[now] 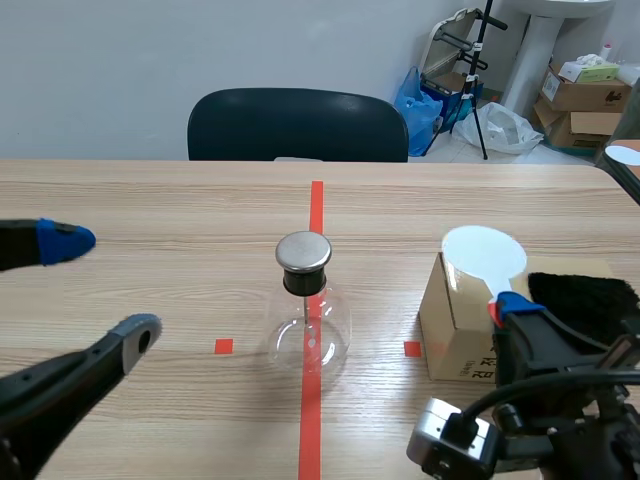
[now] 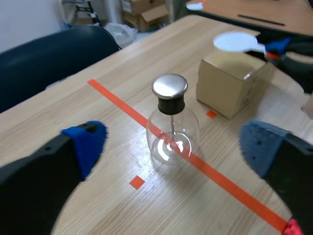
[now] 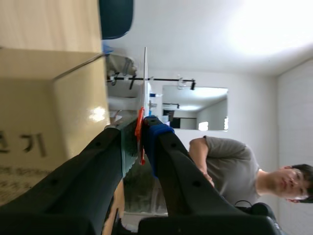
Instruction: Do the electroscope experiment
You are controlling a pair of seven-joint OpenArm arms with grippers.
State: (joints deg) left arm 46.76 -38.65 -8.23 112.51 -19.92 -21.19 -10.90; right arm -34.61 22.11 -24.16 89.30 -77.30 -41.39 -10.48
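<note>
Right hand clamped on paddle handle, white disc over box near desk right edge; black cloth on box. Left hand wide open, holding nothing, near left edge. Flask upright mid-desk, ahead of left hand.

clear flask (silver cap), white paddle

Lab room — taped table, flask, stored boxes.

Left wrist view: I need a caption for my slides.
Open left gripper flanks the glass electroscope; cardboard box stands beyond.
</note>
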